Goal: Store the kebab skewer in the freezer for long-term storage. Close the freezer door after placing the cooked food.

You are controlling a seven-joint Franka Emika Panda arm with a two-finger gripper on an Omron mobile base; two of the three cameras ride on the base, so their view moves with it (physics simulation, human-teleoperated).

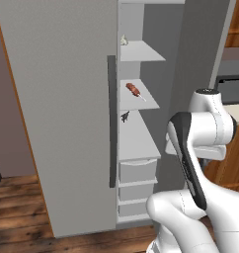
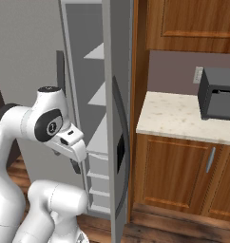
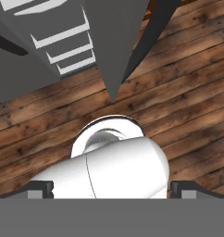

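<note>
Inside the freezer point(image 1: 141, 138), on a white shelf point(image 1: 141, 96), the kebab skewer point(image 1: 135, 91) lies alone. The freezer door point(image 2: 118, 123) stands open. My gripper point(image 3: 111, 189) is spread wide, empty, above the wooden floor point(image 3: 188, 106).

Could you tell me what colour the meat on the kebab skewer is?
Reddish-brown, on the kebab skewer; clearest in the left base view.

One kebab skewer point(image 1: 135, 91); two freezer doors point(image 1: 62, 113); three drawers point(image 1: 137, 171); one microwave point(image 2: 220, 93); one gripper point(image 3: 112, 189).
</note>
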